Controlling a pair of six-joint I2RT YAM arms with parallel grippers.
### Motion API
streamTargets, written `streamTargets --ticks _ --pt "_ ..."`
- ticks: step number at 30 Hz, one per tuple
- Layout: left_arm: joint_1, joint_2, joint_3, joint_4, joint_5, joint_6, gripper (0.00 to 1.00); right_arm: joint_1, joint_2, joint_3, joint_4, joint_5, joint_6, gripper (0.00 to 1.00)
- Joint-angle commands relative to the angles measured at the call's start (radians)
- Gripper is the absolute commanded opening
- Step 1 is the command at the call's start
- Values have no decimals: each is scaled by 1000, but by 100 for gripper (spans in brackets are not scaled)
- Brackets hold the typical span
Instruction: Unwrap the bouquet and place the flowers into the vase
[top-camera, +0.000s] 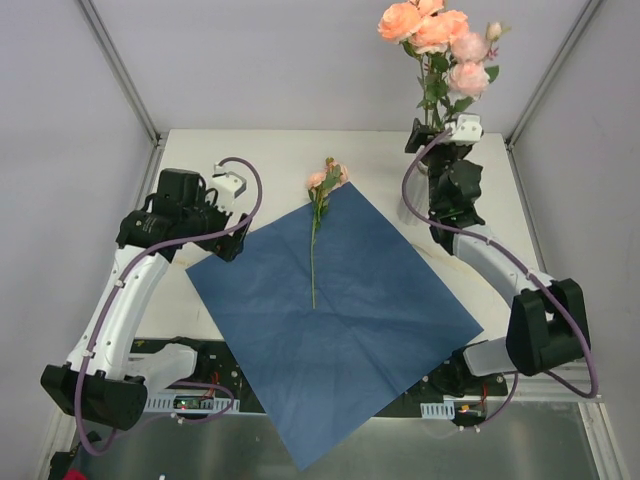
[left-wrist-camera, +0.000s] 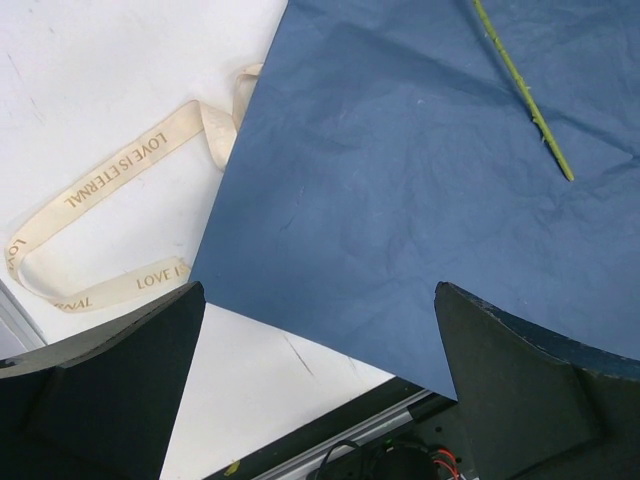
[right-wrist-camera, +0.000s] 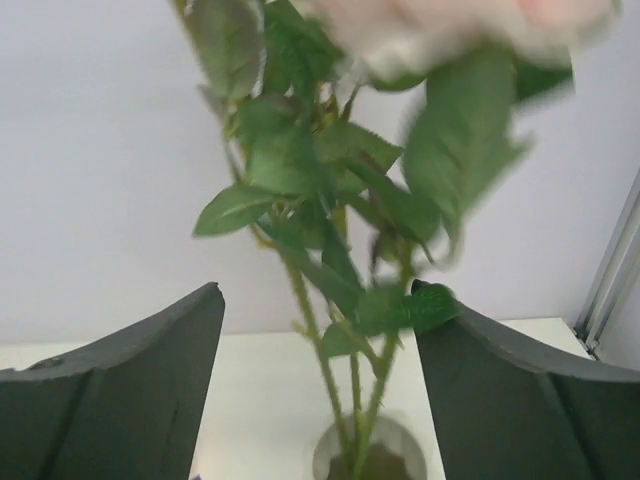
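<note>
Right gripper (right-wrist-camera: 320, 295), jaws apart, straddles the flowers (right-wrist-camera: 290, 165) (blooms blurred) above the vase (right-wrist-camera: 322, 458); left gripper (left-wrist-camera: 318, 292) gapes too

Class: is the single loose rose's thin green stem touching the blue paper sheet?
Touching. The left wrist view shows the thin green stem lying flat on the blue paper sheet, with no gap.

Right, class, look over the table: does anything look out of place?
One rose lies alone on the flattened blue paper, its bloom past the far corner, while the other roses stand in the vase. A cream ribbon lies loose at the paper's edge.
</note>
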Motion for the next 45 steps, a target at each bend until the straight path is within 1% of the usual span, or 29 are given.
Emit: streamTargets --ticks 1,3,5,6,7,8,9,10,11,12,14,15,17,18,20,21,23,24,27,30,33,34,36,38,40,41,45 --pt "2 -48 36 9 7 -1 99 71 -161 -51 14 55 -63 80" --pt "2 -52 31 10 7 -1 99 111 -207 -72 -39 75 -73 82" --pt "2 -63 22 9 9 -3 99 189 -267 -104 -84 84 -82 83" --pt "2 -65 19 10 10 -4 99 219 -294 -108 -160 87 -74 83" --pt "2 -69 14 10 13 -4 99 280 -299 -108 -205 84 -71 83" --pt "2 -69 14 10 15 -6 99 310 -299 -99 -251 105 -62 84" --pt "2 -69 13 12 16 -9 99 339 -281 -92 -344 112 -27 84" --pt "2 -69 13 12 16 -13 99 388 -262 -86 -387 109 -13 84" --pt "2 -66 14 12 16 -12 99 411 -238 -77 -427 118 2 85" --pt "2 -66 14 12 13 -15 99 434 -174 -41 -511 125 13 86" --pt "2 -60 17 10 7 -15 99 482 -91 16 -605 160 62 86" --pt "2 -59 17 10 1 -16 99 491 -7 77 -697 170 85 88" --pt "2 -55 20 10 -14 -13 99 505 70 145 -780 158 180 92" --pt "2 -55 20 10 -17 -12 99 505 145 223 -870 141 209 95" --pt "2 -63 13 6 -17 2 99 508 216 283 -938 124 236 96" --pt "2 -66 7 4 -16 5 99 513 273 308 -960 122 237 99" --pt "2 -72 -9 4 -14 16 99 513 325 368 -974 110 249 100" --pt "2 -72 -12 3 -14 16 99 513 380 392 -996 110 255 99" --pt "2 -60 -18 2 -21 19 99 511 487 503 -1059 92 268 91" --pt "2 -59 -21 -1 -5 26 99 511 557 563 -1063 89 288 89" --pt "2 -62 -26 -1 -5 31 99 505 609 599 -1063 70 297 87" --pt "2 -65 -30 1 -7 36 99 505 621 606 -1067 66 343 86" --pt "2 -66 -35 -1 -5 37 99 500 653 628 -1083 73 363 84" --pt "2 -69 -41 2 -5 43 99 500 673 644 -1099 104 398 83" --pt "2 -68 -44 4 -5 42 99 500 701 685 -1164 188 438 83" --pt "2 -66 -44 6 -4 40 99 500 712 702 -1219 205 482 83" --pt "2 -60 -43 7 18 36 99 507 749 739 -1224 213 489 82"
